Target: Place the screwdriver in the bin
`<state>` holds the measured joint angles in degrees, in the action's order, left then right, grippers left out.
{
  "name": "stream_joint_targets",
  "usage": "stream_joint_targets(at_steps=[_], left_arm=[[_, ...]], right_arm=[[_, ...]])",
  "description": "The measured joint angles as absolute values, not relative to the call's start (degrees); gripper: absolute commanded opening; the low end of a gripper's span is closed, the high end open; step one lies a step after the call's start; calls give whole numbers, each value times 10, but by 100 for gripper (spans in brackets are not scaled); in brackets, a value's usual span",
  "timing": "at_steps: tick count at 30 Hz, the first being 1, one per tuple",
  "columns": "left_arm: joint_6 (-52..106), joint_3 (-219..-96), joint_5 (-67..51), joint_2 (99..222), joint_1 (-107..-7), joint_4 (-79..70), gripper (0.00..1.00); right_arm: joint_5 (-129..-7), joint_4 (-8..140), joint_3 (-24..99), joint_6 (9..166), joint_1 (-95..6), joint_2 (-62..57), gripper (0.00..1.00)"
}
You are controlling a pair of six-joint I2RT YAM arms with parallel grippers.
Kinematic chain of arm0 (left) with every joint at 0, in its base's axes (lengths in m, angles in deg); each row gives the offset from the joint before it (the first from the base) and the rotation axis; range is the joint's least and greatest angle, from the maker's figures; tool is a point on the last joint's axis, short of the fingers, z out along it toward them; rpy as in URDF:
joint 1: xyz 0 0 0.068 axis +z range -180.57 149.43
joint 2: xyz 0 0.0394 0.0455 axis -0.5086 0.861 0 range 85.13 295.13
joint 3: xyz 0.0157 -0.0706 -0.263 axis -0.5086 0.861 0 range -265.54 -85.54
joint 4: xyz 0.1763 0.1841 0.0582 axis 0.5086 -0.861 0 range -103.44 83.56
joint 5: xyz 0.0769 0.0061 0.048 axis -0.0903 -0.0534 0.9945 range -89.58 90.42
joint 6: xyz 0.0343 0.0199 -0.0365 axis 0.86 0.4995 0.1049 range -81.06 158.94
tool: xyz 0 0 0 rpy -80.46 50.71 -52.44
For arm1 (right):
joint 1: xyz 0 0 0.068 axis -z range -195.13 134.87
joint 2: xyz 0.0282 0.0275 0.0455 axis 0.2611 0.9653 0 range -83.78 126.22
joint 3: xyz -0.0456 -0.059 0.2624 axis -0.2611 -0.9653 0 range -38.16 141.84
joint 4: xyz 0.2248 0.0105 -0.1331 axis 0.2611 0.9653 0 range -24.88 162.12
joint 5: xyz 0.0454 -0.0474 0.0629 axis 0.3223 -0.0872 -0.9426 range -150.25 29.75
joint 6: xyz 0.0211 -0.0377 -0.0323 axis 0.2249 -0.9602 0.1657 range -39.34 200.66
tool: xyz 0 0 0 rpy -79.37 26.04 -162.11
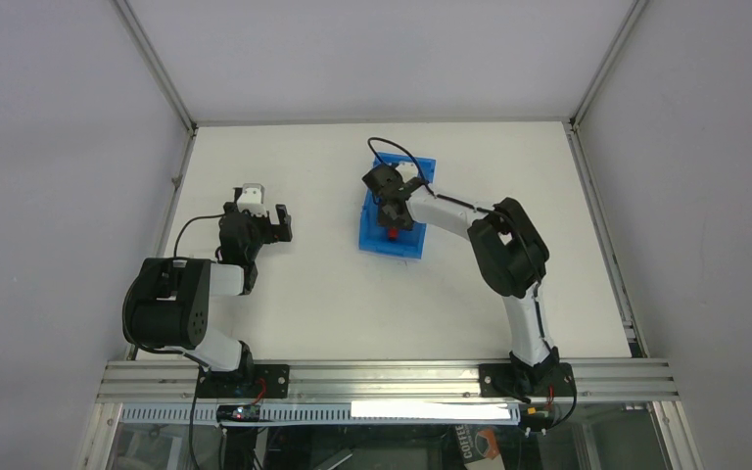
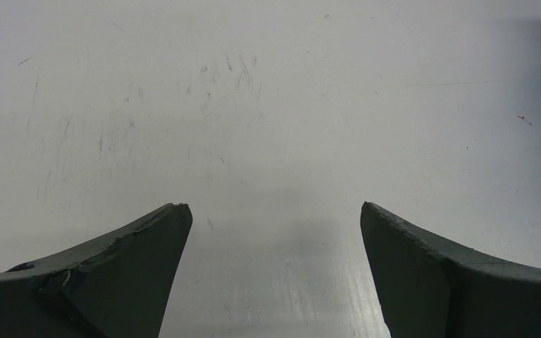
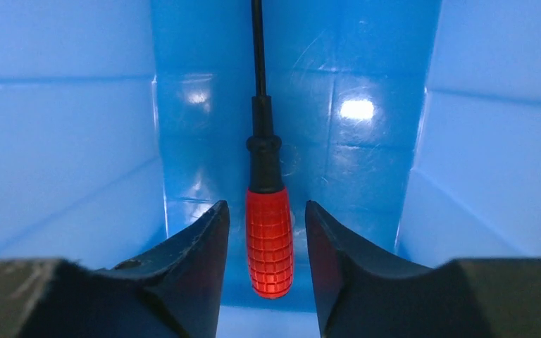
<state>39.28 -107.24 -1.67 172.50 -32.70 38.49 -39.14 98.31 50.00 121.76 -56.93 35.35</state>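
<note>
Fingers (image 3: 190,267) of the right gripper (image 3: 268,211), 2 dark matte wedges with rough edges, flank the screwdriver (image 3: 269,246). A thin strip of blue shows on each side of its handle, so they stand parted and do not clamp it. Its short red handle has a moulded grid texture, then a black collar and a thin black shaft pointing away from the wrist camera. It lies inside the bin (image 3: 63,141), between the 2 side walls of smooth, glossy bright blue plastic that catches light spots. From above, the right arm reaches forward and leftward with its elbow bent and its wrist over the bin at mid-table. The left arm is folded near its base. The left gripper (image 2: 275,211) hangs spread wide over the scuffed white table (image 2: 253,91), holding nothing.
</note>
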Motion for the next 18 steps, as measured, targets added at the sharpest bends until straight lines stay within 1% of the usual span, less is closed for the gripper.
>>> stream_joint_targets(at_steps=[4, 6, 10, 12, 16, 17, 18], left_arm=[[393, -1072, -17, 1725, -327, 385, 99], [393, -1072, -17, 1725, -327, 385, 99], [393, -1072, -17, 1725, -327, 385, 99], [393, -1072, -17, 1725, -327, 385, 99], [393, -1072, -17, 1725, -327, 385, 99], [393, -1072, -17, 1725, -327, 385, 99], [393, -1072, -17, 1725, -327, 385, 99]], right_arm=[[-385, 984, 507, 1210, -570, 353, 57], [-384, 985, 516, 1197, -570, 351, 63], [-377, 989, 533, 1166, -573, 325, 69], [-369, 989, 539, 1147, -574, 297, 76], [-352, 987, 556, 1104, -575, 233, 96], [-350, 987, 560, 1092, -573, 218, 99], [-350, 987, 561, 1081, -571, 205, 99]])
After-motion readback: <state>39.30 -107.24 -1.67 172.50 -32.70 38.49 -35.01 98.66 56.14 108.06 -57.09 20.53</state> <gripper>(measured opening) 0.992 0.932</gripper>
